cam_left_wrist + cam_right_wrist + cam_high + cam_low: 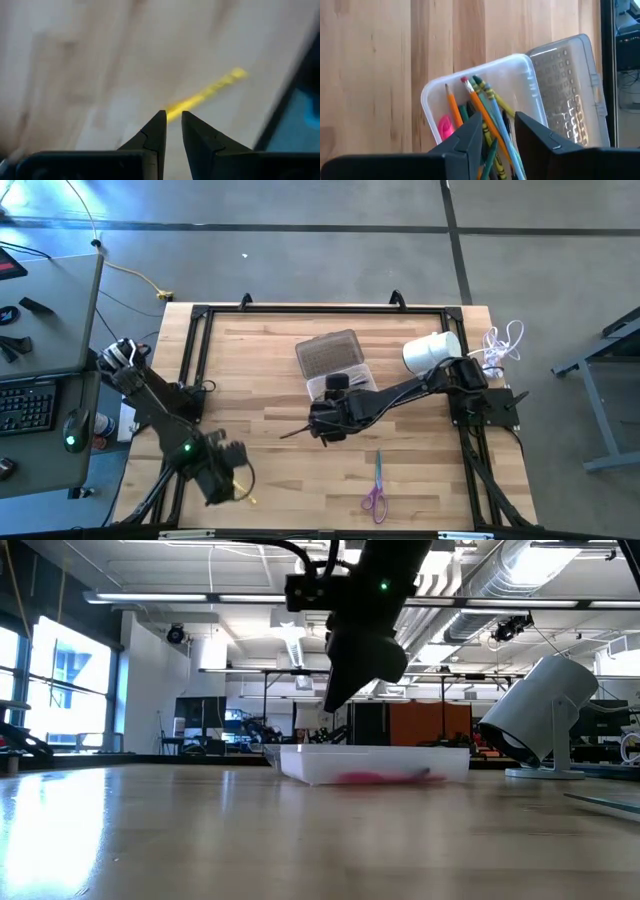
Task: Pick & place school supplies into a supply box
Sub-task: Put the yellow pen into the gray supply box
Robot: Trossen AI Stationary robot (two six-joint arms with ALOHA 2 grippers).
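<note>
Most pencils [479, 112] already sit in the supply box [335, 373] at frame centre, right jaws [497, 131] spread above it, left jaws [172, 131] slightly apart over a yellow pencil [207, 93], scissors [376, 490] still on the worktop [260, 360] lower right.

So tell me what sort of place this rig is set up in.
Most likely a robotics lab or workshop in an industrial building: exposed ceiling ducts and strip lights, a concrete floor around the wooden table, and a desk with a keyboard beside it.
</note>
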